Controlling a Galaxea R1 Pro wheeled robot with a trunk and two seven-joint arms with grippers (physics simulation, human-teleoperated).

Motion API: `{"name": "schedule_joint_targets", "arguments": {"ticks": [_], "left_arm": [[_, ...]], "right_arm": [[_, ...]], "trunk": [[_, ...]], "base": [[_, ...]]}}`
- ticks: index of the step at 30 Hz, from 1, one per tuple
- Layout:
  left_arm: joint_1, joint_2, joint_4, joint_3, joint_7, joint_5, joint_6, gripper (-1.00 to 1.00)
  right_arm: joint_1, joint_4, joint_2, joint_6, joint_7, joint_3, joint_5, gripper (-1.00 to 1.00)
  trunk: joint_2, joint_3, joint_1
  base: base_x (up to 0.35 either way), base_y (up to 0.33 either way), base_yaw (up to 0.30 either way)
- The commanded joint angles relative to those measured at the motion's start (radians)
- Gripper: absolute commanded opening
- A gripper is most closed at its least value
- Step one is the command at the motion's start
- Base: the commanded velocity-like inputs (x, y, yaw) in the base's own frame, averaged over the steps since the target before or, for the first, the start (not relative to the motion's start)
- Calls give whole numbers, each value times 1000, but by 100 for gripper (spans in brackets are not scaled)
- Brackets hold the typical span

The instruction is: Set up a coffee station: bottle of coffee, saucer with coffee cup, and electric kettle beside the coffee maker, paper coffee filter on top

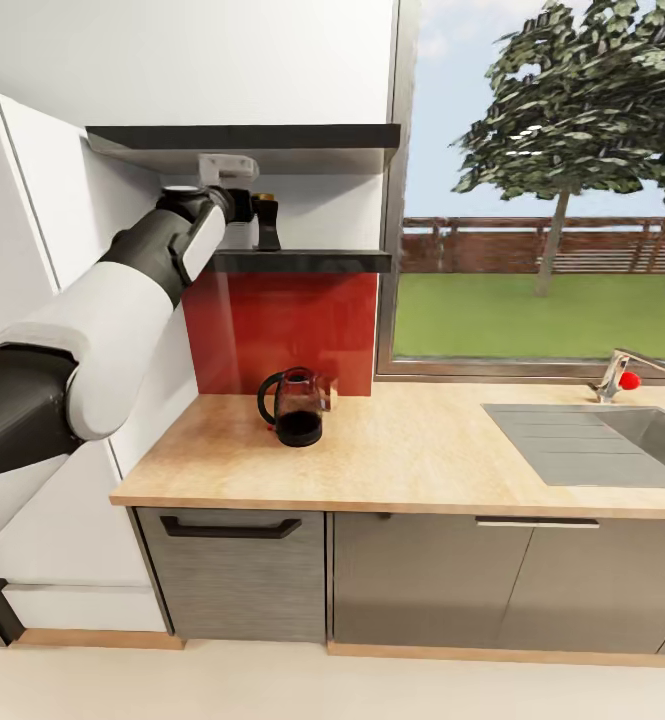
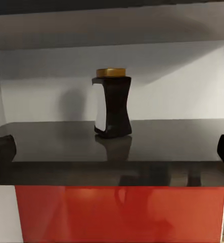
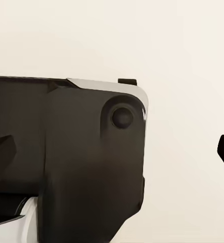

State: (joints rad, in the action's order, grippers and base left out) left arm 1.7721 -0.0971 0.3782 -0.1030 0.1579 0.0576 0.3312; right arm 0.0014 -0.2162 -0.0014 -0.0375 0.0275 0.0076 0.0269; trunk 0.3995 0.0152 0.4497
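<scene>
The bottle of coffee [image 2: 112, 108], dark and waisted with a yellow cap, stands upright on the lower black shelf [image 1: 302, 261]. My left gripper [image 1: 248, 207] is raised to shelf height just short of the bottle [image 1: 267, 224]. It is open [image 2: 114, 152], with the bottle straight ahead between the lines of its fingertips [image 2: 2, 151] and not touched. The electric kettle [image 1: 294, 407], smoky brown with a black handle, sits on the kitchen countertop [image 1: 412, 455] under the shelf. My right gripper [image 3: 114, 152] is open and empty beside my own dark body. The coffee maker, filter, saucer and cup are out of view.
A second black shelf [image 1: 242, 137] hangs above the bottle. A red backsplash [image 1: 282, 330] lies under the lower shelf. A steel sink [image 1: 612, 440] and faucet [image 1: 617, 370] occupy the counter's right end. A white tall cabinet [image 1: 42, 200] stands at the left.
</scene>
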Motion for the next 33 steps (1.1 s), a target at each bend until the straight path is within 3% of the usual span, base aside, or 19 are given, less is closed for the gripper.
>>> {"name": "schedule_joint_targets", "arguments": {"ticks": [1, 13, 20, 33], "left_arm": [[0, -2, 1, -7, 7, 1, -11, 100], [-8, 1, 2, -5, 37, -8, -46, 100], [-11, 3, 1, -2, 112, -7, -50, 100], [-9, 4, 6, -2, 117, 0, -45, 100]], "right_arm": [[0, 0, 0, -2, 2, 0, 3, 100], [0, 0, -4, -1, 4, -1, 2, 100], [0, 0, -5, -1, 4, 0, 3, 100], [0, 0, -5, -1, 3, 2, 4, 100]], "trunk": [[1, 0, 0], [1, 0, 0], [1, 0, 0], [1, 0, 0]], "base": [[0, 0, 0], [0, 0, -65], [0, 0, -211], [39, 0, -7]]}}
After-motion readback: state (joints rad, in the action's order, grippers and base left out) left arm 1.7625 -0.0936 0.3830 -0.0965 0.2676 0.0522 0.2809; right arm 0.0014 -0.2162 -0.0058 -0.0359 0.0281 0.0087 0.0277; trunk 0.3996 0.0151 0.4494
